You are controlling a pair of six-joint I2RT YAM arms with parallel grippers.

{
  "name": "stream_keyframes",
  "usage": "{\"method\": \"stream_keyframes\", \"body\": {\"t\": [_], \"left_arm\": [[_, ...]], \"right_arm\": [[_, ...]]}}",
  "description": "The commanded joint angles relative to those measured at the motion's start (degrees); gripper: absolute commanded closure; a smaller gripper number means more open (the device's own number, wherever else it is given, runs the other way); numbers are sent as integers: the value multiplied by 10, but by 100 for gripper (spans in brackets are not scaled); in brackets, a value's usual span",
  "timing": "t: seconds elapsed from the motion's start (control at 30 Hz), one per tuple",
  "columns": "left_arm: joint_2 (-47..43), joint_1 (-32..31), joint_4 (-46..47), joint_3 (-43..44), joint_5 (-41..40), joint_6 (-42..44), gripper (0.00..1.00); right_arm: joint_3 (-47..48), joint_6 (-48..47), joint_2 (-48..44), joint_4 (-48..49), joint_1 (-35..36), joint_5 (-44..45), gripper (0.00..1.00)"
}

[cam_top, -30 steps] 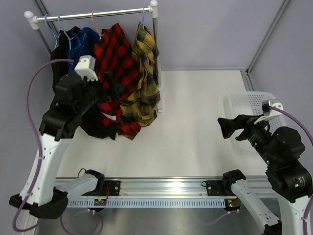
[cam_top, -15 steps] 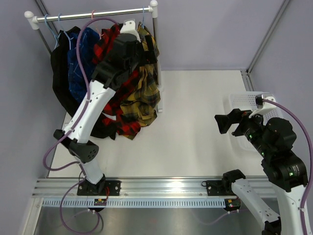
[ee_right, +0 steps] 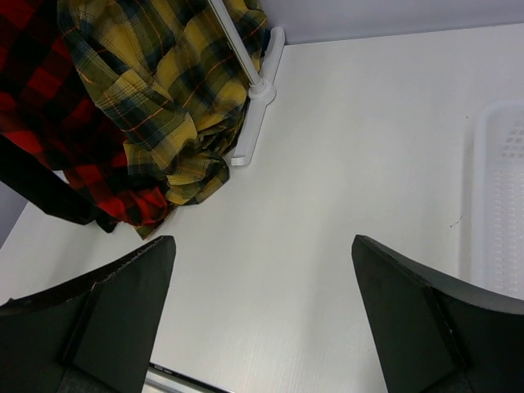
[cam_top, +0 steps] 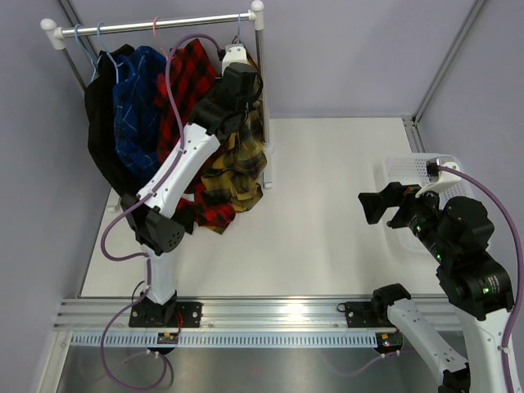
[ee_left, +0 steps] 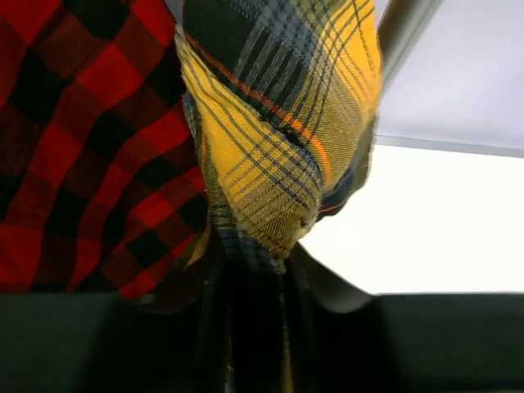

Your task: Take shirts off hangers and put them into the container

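Shirt (ee_left: 278, 123) of yellow plaid pinched in left hand (ee_left: 258, 282) — right hand (ee_right: 262, 246) wide open, empty.

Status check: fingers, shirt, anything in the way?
Left fingers pinching yellow-and-black plaid shirt, not yet off its hanger. Right fingers open, empty, near white basket. Red-and-black plaid shirt hangs right against the pinched one.

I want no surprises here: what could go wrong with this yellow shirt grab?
The left end effector pinches only a bunched fold of the yellow plaid shirt; it may slip. Pulling could drag the hanger off the rail. The red plaid shirt hangs against it and might snag.
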Motion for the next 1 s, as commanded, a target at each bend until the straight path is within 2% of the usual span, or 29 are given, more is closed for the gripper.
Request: {"method": "stream_keyframes", "body": {"t": [0.0, 0.1, 0.3, 0.47, 0.57, 0.73, 0.77, 0.97], "left_arm": [[0, 14, 40, 31, -33, 11, 79], [-22, 17, 62, 27, -33, 40, 100], [-129, 17, 161, -22, 11, 122, 100], [-199, 17, 166, -51, 47, 142, 100], [-252, 17, 164, -106, 66, 140, 100], [-345, 17, 89, -199, 128, 109, 100], [-360, 17, 71, -232, 161, 109, 100], [-464, 17, 5, -302, 256, 121, 100]], "right_arm": [[-3, 6, -3, 8, 7, 0, 1], [-1, 6, -2, 8, 6, -1, 1], [-3, 2, -1, 7, 6, -7, 1], [-2, 1, -1, 2, 7, -14, 1], [-6, 3, -5, 6, 6, -13, 1], [-5, -4, -11, 11, 7, -15, 0], [-4, -8, -12, 13, 6, -13, 1], [5, -18, 3, 15, 6, -12, 1]]}}
